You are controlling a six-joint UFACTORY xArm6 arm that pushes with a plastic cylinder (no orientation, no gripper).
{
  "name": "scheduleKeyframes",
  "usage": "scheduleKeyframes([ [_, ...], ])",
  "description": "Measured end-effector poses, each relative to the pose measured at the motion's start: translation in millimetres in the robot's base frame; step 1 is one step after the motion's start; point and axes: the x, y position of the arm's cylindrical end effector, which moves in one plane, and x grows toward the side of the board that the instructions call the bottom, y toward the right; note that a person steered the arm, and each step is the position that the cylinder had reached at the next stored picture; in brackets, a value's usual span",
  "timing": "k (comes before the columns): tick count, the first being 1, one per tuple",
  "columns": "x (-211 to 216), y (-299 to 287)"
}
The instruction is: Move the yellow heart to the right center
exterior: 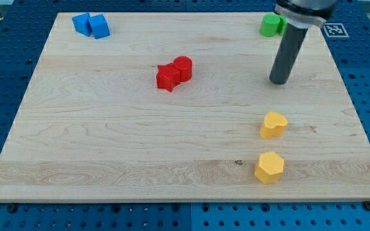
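Note:
The yellow heart (273, 124) lies on the wooden board (108, 141) at the view's right, a little below the middle. A yellow hexagon (269, 167) lies just below it, near the board's bottom edge. My tip (277, 82) rests on the board above the yellow heart, apart from it by a clear gap. The dark rod rises from the tip toward the view's top right.
Two red blocks (174, 73), a star and a cylinder, touch each other left of centre top. Two blue blocks (90, 25) sit together at the top left corner. A green block (272, 25) sits at the top right, partly behind the rod.

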Motion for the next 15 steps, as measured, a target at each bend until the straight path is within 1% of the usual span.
scheduleKeyframes([
  [2, 19, -46],
  [3, 42, -39],
  [4, 76, -2],
  [5, 113, -3],
  [6, 102, -67],
  [7, 76, -123],
  [8, 76, -99],
  [9, 76, -117],
  [11, 76, -232],
  [12, 76, -246],
  [13, 93, -244],
  [14, 104, -268],
  [15, 72, -323],
])
